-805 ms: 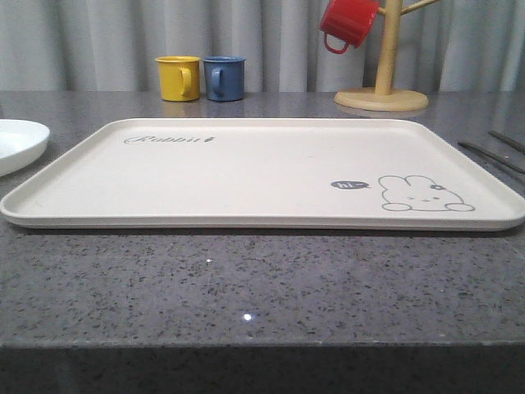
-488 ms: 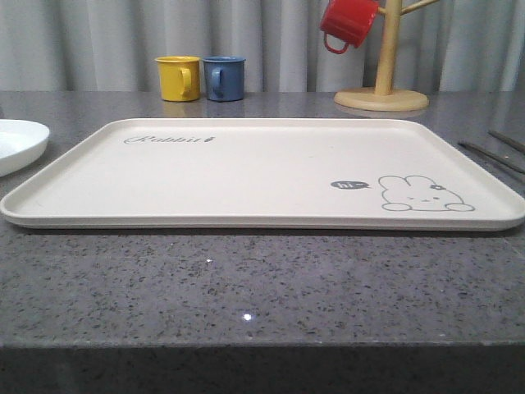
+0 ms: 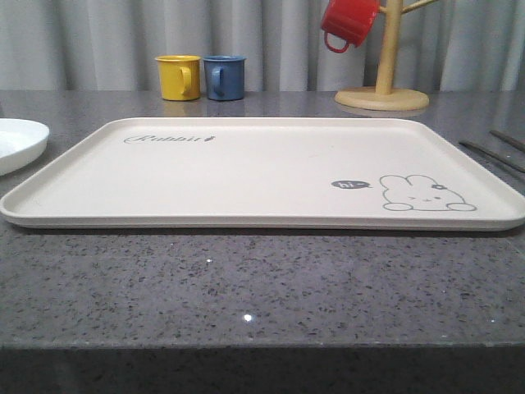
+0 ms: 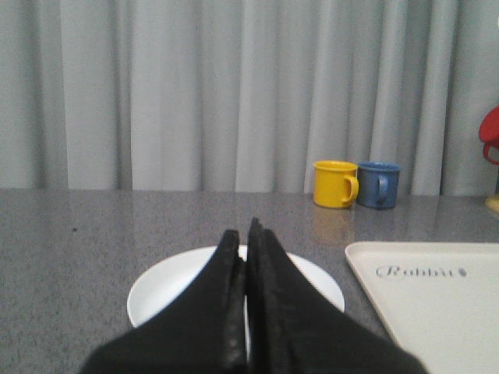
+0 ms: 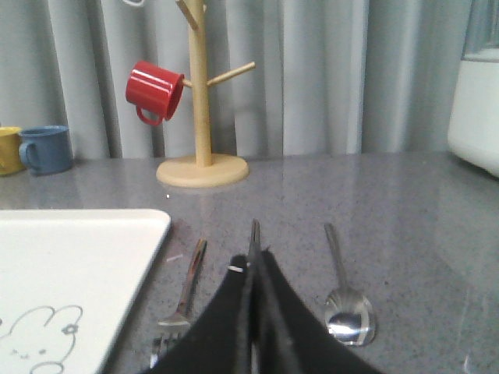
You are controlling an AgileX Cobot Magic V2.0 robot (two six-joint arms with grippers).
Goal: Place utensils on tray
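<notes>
The cream tray (image 3: 246, 172) with its rabbit drawing lies across the middle of the table. To its right on the grey top lie the utensils: a fork (image 5: 189, 284) closest to the tray (image 5: 78, 249), chopsticks (image 5: 254, 232) in the middle, and a spoon (image 5: 347, 308) farthest out. In the front view they show as thin dark lines (image 3: 490, 153) at the right edge. My right gripper (image 5: 254, 257) is shut and lined up over the chopsticks, hiding most of them. My left gripper (image 4: 243, 234) is shut and holds nothing, above a round white plate (image 4: 171, 284).
The white plate (image 3: 16, 144) sits left of the tray. A yellow mug (image 3: 178, 78) and a blue mug (image 3: 224, 78) stand at the back. A wooden mug tree (image 3: 384, 82) carries a red mug (image 3: 349, 23). A white appliance (image 5: 475, 101) stands far right.
</notes>
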